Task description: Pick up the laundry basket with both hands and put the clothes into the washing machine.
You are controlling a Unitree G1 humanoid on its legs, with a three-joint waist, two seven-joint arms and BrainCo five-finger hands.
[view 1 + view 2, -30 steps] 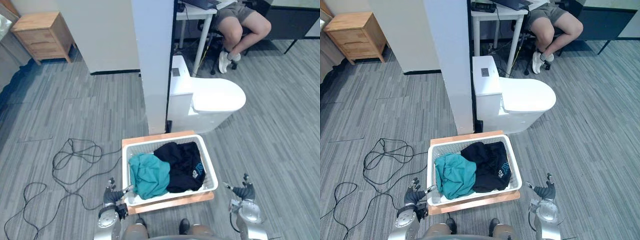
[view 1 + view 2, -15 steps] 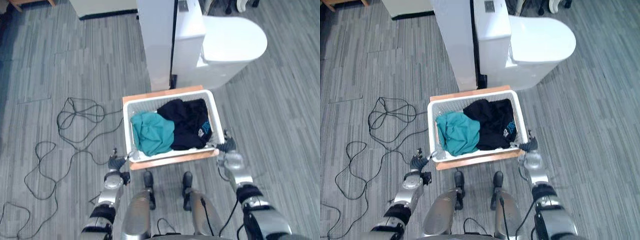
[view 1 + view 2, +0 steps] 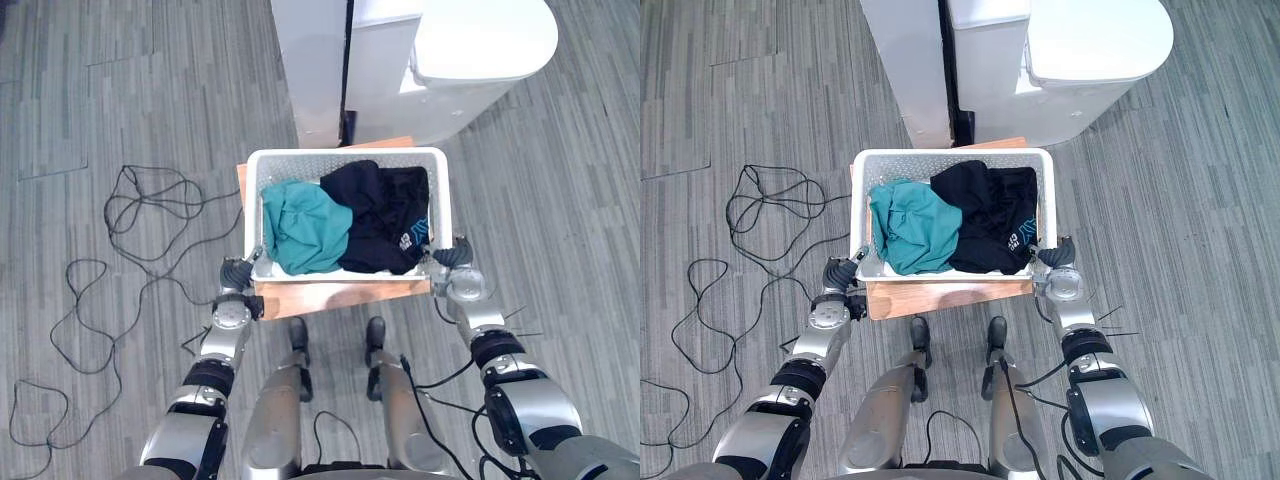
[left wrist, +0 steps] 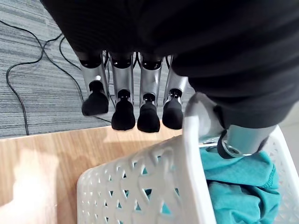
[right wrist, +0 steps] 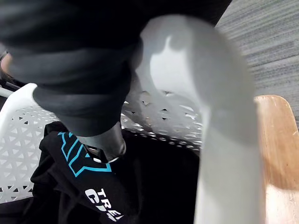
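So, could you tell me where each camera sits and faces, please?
Left eye view: on the head, facing down at the laundry basket; both arms, left hand and right hand at its near corners.
Right eye view: the same, offset.
Left wrist view: along left hand, onto teal garment.
Right wrist view: along right hand, onto black garment.
All share the basket.

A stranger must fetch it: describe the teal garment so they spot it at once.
In front of the white toilet, a white laundry basket sits on a wooden board. The teal garment lies crumpled in the basket's half on the robot's left. Unlike the black garment beside it, it is plain teal with no print showing.
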